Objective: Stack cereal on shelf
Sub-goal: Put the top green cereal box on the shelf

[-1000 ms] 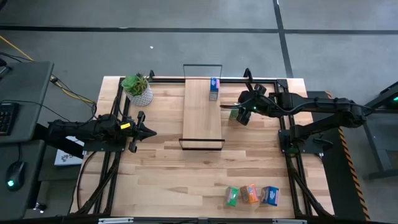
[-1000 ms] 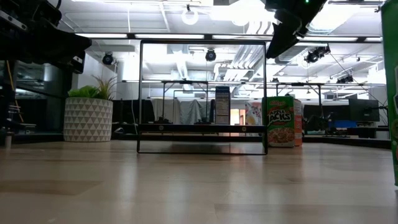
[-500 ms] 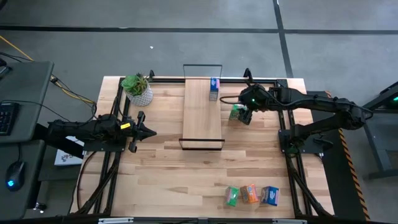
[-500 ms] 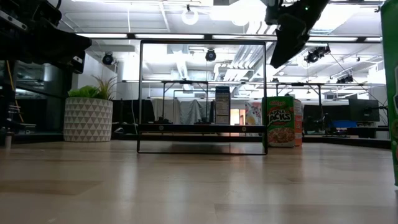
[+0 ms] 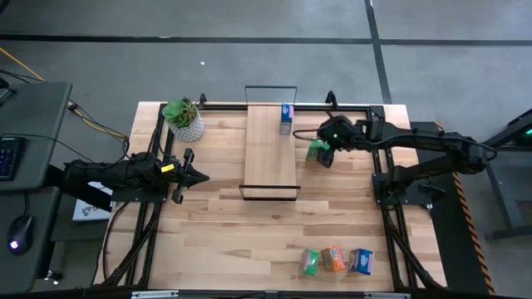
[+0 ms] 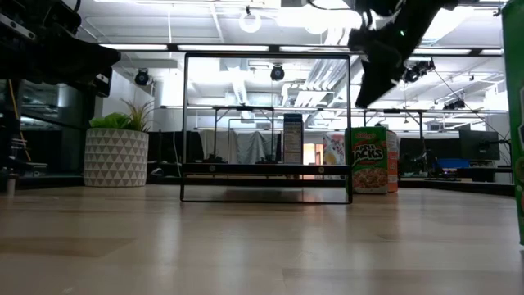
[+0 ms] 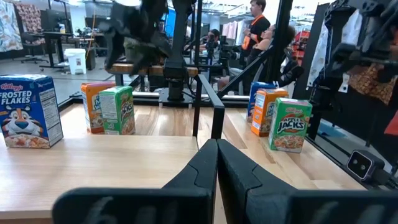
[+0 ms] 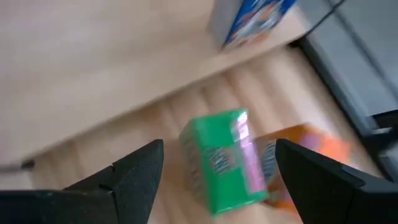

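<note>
My right gripper [image 5: 323, 154] hangs over the green box [image 5: 314, 149] standing on the table [image 5: 216, 216] just beside the shelf [image 5: 270, 154], on its right side. Jaws spread wide, nothing between them; in the right wrist view the green box [image 8: 224, 163] sits in line with the gap, fingers [image 8: 134, 180] either side but apart from it. An orange box [image 8: 305, 149] stands right against the green one, so I judge the wide opening is there to clear the green box without knocking its neighbour.

One blue box [image 5: 286, 118] is already up on the shelf, at its far end near the wire frame, which leaves the rest of the plank free for more. Three further boxes, green [image 5: 309, 262], orange [image 5: 333, 258] and blue [image 5: 360, 261], wait in a row at the near edge of the table, well apart from the shelf.

My left gripper [image 5: 198, 175] is parked left of the shelf, jaws closed on nothing, out of the way. The potted plant [image 5: 184, 119] sits at the far left corner, clear of the work.

Task looks early: one box placed, next pick lined up.
</note>
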